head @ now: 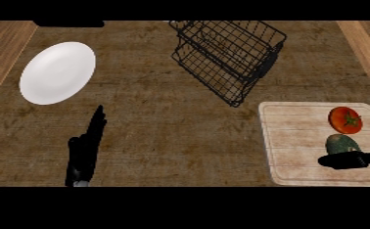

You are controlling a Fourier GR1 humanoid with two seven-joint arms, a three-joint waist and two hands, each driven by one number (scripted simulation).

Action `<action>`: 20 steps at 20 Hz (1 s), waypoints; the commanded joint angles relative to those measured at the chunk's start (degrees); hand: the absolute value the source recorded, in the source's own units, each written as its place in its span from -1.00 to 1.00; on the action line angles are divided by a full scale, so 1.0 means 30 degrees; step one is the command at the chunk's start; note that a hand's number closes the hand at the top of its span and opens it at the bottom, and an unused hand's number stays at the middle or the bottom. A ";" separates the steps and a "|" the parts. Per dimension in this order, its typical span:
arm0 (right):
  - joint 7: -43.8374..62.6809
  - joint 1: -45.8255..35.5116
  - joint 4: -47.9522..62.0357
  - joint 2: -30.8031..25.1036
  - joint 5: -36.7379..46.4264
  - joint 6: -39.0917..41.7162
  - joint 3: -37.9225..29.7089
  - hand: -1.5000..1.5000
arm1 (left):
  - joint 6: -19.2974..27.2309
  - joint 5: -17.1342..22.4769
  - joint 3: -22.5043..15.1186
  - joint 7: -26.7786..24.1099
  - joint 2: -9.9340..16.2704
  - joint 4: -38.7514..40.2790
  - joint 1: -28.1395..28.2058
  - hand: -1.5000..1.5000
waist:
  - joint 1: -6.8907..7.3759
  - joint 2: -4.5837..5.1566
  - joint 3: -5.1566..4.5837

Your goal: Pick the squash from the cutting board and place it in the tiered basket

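The squash (341,143), a dark green rounded piece, lies on the cutting board (296,145) near its right side, just below a red tomato (346,119) that sits on the same board. The right hand (345,160) comes in from the right edge and lies directly against the near side of the squash, its black fingers stretched across the board under the vegetable and covering its lower edge. Only part of this hand shows, and whether its fingers are curling round the squash or merely lying beside it cannot be told from here. The squash rests on the board, not lifted.

The left hand (86,147) shows at the lower left, well apart from the board, held edge-on above the brown surface (159,125) with its fingers straight and pointing away from the robot, the thumb sticking out to the left; it has hold of nothing.

The tiered basket (230,59), a black wire frame, stands at the far middle of the surface, beyond the board and apart from it. A white plate (57,72) lies at the far left
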 commanded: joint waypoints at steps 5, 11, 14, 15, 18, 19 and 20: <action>0.3588 -0.1151 0.0684 0.0653 -0.0523 0.2595 -0.0864 -1.00 | -0.0237 -0.0029 0.0068 0.0031 0.0008 -0.0368 0.0782 0.00 | -0.0116 -0.0043 -0.0002; 0.3304 -0.2147 0.1846 0.1158 -0.0757 0.3543 -0.1798 -1.00 | 0.0533 -0.0760 -0.0291 0.0115 -0.1022 0.0357 -0.0111 0.00 | -0.0194 -0.0017 -0.0006; 0.2031 -0.1610 0.2822 0.1821 -0.0846 0.3011 -0.2204 -1.00 | -0.0512 0.0083 0.0977 0.0242 -0.0045 0.0505 -0.0932 0.00 | -0.0259 -0.0018 0.0003; 0.2588 -0.1858 0.2973 0.2140 -0.0619 0.3193 -0.1951 -1.00 | -0.0879 0.0288 0.1016 0.0335 0.0281 0.0067 -0.0346 0.00 | -0.0165 -0.0024 0.0001; 0.1966 -0.1202 0.2472 0.2490 -0.0704 0.3186 -0.2518 -1.00 | -0.0493 -0.0217 0.0467 0.0005 -0.0242 -0.0558 0.0764 0.00 | -0.0227 -0.0053 0.0005; 0.2712 -0.1088 0.1749 0.2148 -0.0809 0.4006 -0.2584 -1.00 | -0.0315 -0.0463 0.0472 -0.0424 -0.0480 0.0278 0.0318 0.00 | -0.0304 -0.0052 -0.0007; 0.1411 -0.1097 0.3225 0.2371 -0.0776 0.3557 -0.2790 -1.00 | -0.0421 -0.0405 0.0742 -0.0495 -0.0399 0.0777 0.0110 0.00 | -0.0264 -0.0024 0.0002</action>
